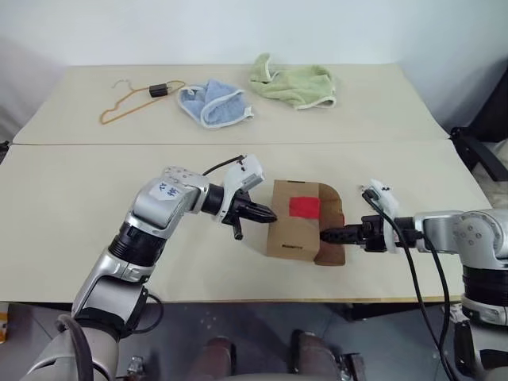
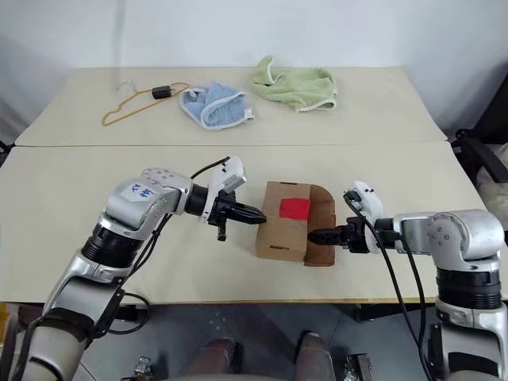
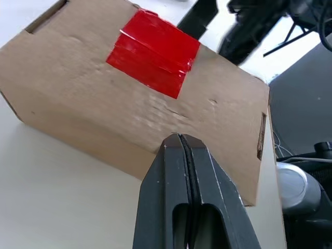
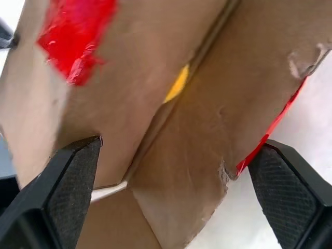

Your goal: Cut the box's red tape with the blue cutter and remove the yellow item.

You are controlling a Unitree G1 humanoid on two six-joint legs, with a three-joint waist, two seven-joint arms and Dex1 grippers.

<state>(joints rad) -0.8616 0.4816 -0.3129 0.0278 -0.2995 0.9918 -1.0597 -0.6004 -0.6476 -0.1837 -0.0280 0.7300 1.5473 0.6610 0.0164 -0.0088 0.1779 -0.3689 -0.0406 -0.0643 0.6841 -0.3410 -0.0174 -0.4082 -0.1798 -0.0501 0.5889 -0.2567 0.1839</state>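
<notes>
The brown cardboard box lies mid-table with a square of red tape on its top. My left gripper is shut, and its tip sits at the box's left side. A short dark stub pokes down beside it; it is part of the gripper, not the blue cutter. My right gripper stands open at the box's right end, its fingers spread either side of a loose flap with torn red tape on its edge. A sliver of the yellow item shows through the gap under the lid.
At the back of the table lie an orange wire hanger, a blue cloth and a green cloth. A seam runs across the tabletop behind the box. A dark chair stands off the right edge.
</notes>
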